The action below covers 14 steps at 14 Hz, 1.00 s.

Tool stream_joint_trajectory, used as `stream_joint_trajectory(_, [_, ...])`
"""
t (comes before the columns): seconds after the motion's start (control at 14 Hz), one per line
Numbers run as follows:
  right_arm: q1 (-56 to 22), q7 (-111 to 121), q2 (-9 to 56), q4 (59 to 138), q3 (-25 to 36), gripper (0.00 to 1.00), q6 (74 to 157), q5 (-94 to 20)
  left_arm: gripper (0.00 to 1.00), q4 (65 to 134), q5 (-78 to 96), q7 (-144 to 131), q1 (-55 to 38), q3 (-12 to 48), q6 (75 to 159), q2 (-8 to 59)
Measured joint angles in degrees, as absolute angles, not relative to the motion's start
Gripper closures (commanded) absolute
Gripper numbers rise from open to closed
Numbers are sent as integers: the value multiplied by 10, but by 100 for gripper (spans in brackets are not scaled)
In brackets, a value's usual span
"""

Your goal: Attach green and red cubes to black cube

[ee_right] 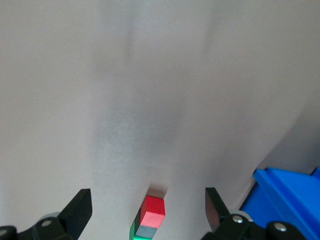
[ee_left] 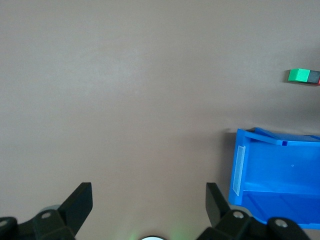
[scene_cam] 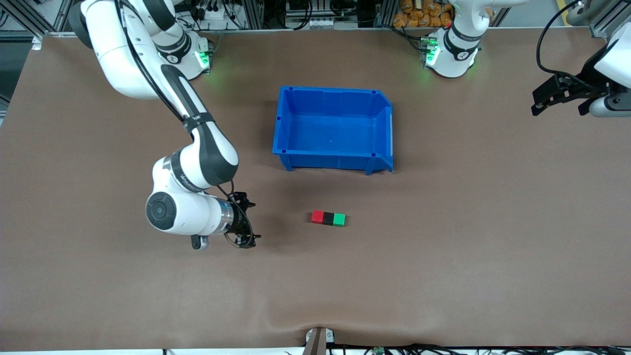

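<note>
A red cube, a black cube and a green cube lie touching in one short row on the table, black in the middle, nearer to the front camera than the blue bin. My right gripper hangs low, open and holding nothing, toward the right arm's end of the row and apart from it. In its wrist view the red cube is closest, with the black cube and green cube after it. My left gripper waits open and raised at the left arm's end; its wrist view shows the green cube.
The blue bin stands open-topped in the middle of the brown table, with nothing in it. It also shows in the left wrist view, blue bin, and in the right wrist view, blue bin. A small bracket sits at the table's front edge.
</note>
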State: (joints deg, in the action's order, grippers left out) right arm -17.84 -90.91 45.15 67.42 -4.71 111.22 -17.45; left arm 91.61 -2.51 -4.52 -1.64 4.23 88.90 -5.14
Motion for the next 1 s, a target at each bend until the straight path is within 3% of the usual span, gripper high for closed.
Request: stream_joint_trajectory(1.0, [-120,-665,392,673,-48,0,1019,-159,0,916,-25,-45,-16,42,889,-51])
